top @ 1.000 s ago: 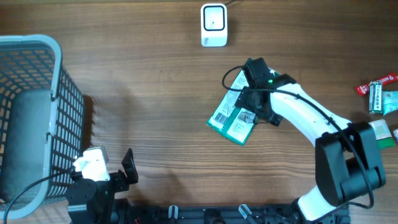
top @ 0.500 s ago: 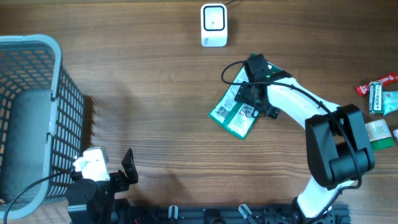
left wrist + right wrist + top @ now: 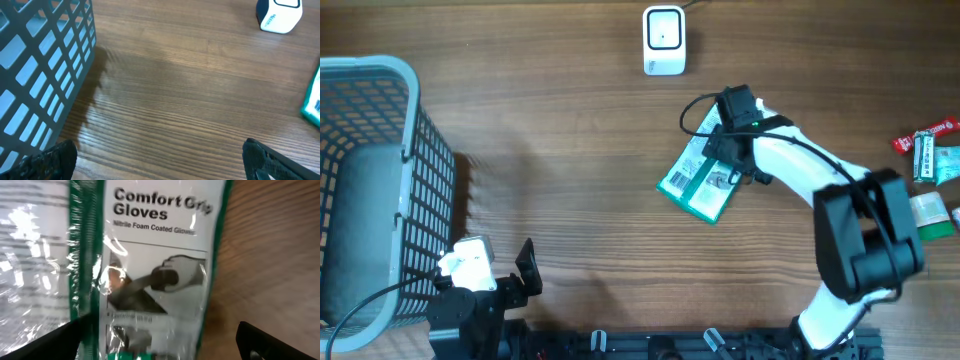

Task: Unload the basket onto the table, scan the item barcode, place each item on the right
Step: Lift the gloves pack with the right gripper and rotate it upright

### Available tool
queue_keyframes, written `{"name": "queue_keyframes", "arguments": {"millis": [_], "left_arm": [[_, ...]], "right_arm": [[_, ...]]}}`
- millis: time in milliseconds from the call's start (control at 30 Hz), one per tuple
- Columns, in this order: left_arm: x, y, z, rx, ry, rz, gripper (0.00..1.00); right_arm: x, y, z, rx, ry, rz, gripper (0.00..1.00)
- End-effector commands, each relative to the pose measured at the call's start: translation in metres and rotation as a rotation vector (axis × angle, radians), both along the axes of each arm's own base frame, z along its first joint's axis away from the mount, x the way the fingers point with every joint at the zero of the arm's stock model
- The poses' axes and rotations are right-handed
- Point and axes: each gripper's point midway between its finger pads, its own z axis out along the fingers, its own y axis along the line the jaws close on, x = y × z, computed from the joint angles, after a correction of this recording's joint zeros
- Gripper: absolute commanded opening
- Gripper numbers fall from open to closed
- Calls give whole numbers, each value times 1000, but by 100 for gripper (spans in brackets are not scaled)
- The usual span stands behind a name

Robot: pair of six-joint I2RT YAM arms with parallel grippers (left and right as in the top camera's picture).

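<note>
Overhead is showing the glove pack lying flat on the table, near the scanner. The right gripper is hovering over its top end, jaws wide apart, and the left gripper is sitting spread too. The pack's looking light, floppy and slick, so I'd be pinching an edge.

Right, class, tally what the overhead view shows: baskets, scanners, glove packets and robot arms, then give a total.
Grey plastic mesh baskets: 1
White box-shaped barcode scanners: 1
Green-and-white plastic glove packets: 1
Robot arms: 2, left arm and right arm
Total: 5
</note>
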Motion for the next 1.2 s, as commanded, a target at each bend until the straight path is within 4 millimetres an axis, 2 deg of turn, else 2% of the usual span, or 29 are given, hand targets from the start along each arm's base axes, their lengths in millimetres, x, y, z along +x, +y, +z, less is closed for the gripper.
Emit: {"name": "queue_keyframes", "arguments": {"millis": [0,33,100,133,167,200,233,300,400,500,533,567,667,733,767,800,833,900,933,1033,1167], "left_arm": [[0,-2,-1,-8,-4,-7,100],[0,-2,-1,-8,-4,-7,100],[0,-2,-1,-8,-5,-7,100],[0,-2,-1,-8,-4,-7,100],[0,-2,-1,-8,-5,-7,100],[0,-2,-1,-8,-5,-7,100],[0,-2,-1,-8,-4,-7,100],[0,-2,-1,-8,-4,-7,100],[0,-2,-1,-8,-4,-7,100],[0,-2,-1,-8,-4,-7,100],[0,-2,-1,-8,-4,-7,100],[0,-2,-1,-8,-4,-7,100],[0,-2,-1,-8,-4,-7,100],[0,-2,-1,-8,-4,-7,100],[0,-2,-1,-8,-4,-7,100],[0,-2,-1,-8,-4,-7,100],[0,-2,-1,-8,-5,-7,100],[0,-2,-1,-8,-4,-7,100],[0,-2,-1,-8,-4,-7,100],[0,-2,-1,-8,-4,-7,100],[0,-2,-1,-8,-4,-7,100]], "right_arm": [[-12,-16,-31,-53,80,-26,84],[-17,-18,-36,-60,107,-26,69],[-25,-18,-42,-60,146,-23,52],[-30,-16,-46,-44,162,-20,38],[-31,-15,-47,-39,164,-20,16],[-29,-15,-46,-38,158,-19,4],[-26,-14,-43,-33,145,-20,4],[-16,-11,-21,-19,96,-19,4],[-4,-7,37,9,3,-20,4],[-3,-12,97,19,-125,-29,4],[-4,-15,108,12,-153,-34,6],[-4,-15,110,12,-158,-33,8],[-14,-14,84,7,-85,-25,11],[-21,-7,66,21,-31,-2,20],[-23,-6,61,15,-14,3,29],[-24,-4,57,4,-2,34,49],[-24,-3,56,-4,2,60,79],[-24,-5,55,-12,6,78,93],[-24,-6,55,-12,7,74,97],[-32,-10,47,-11,26,31,97],[-36,-6,18,28,-11,73,96]]}}
